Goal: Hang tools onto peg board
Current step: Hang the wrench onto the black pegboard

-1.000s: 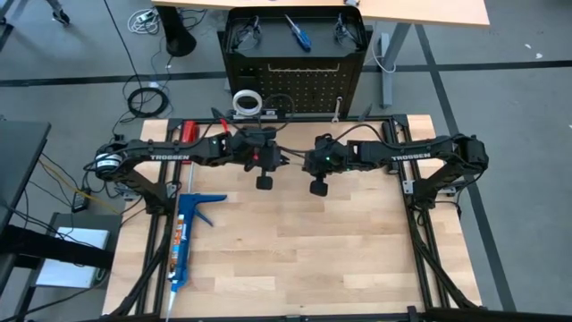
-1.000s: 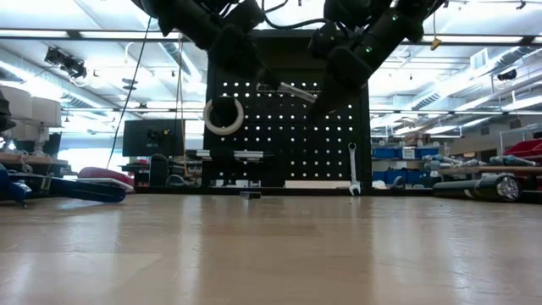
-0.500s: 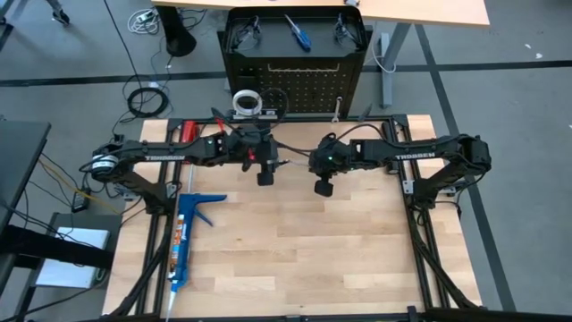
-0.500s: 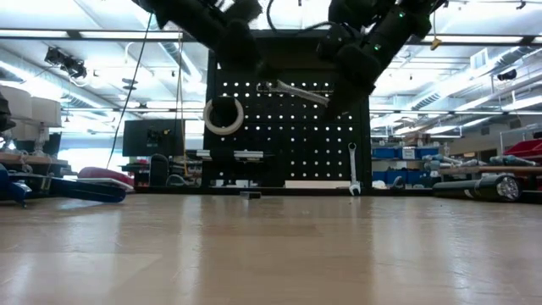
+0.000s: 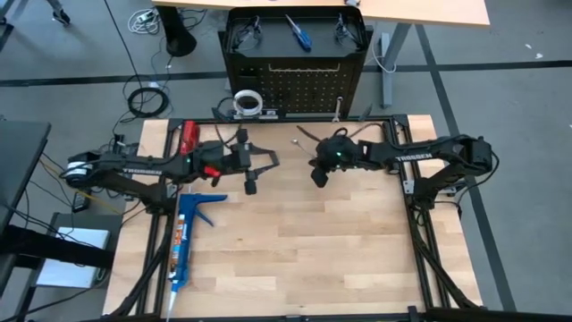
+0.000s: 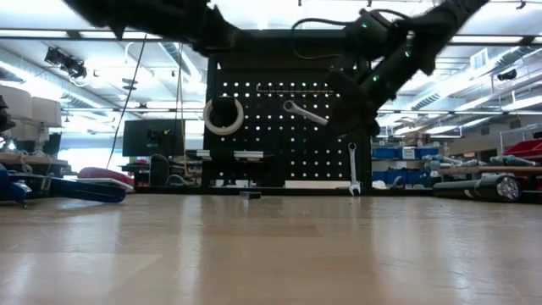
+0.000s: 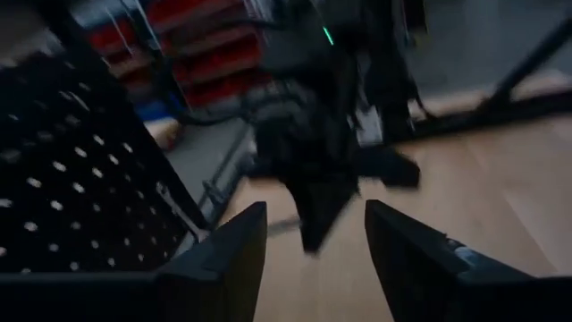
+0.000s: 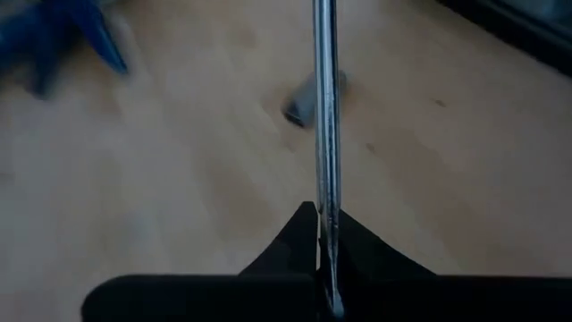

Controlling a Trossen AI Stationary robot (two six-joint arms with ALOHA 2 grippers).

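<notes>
The right gripper (image 5: 312, 153), just right of centre in the high view, has its jaws clamped on a silver wrench (image 6: 305, 112), which slants in front of the peg board (image 6: 279, 127) in the low view. The left gripper (image 5: 268, 161), left of centre above the tabletop (image 5: 295, 241), holds nothing, its jaws apart. Tape roll (image 6: 223, 116) hangs on the board's left.

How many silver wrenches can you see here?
2: one silver wrench hangs low on the black perforated peg board; the other silver wrench is pinched in the right gripper. More may be hidden.
</notes>
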